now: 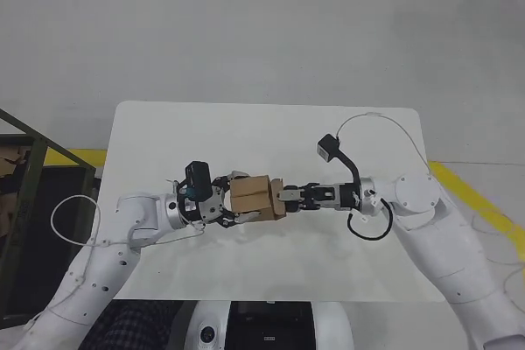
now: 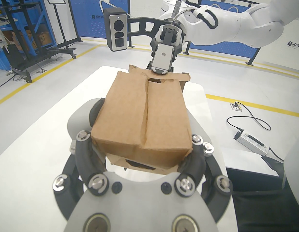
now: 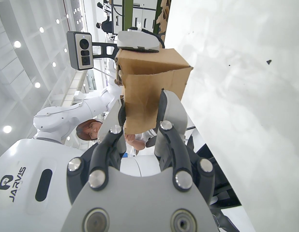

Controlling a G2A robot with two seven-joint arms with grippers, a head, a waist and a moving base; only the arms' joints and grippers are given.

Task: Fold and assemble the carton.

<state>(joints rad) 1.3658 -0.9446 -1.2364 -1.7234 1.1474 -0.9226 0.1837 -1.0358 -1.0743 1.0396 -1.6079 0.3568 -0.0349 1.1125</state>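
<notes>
Carton (image 1: 250,197) between the right gripper (image 3: 139,107) fingers (image 3: 173,114) is plain kraft brown, zero print. The fingers themselves are pale silver-grey on black links. Table (image 1: 157,131) under them is flat white, and the floor stripe (image 1: 459,188) is yellow.

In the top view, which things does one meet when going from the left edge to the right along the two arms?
green bin of cardboard → left gripper → carton → right gripper → right wrist camera
</notes>
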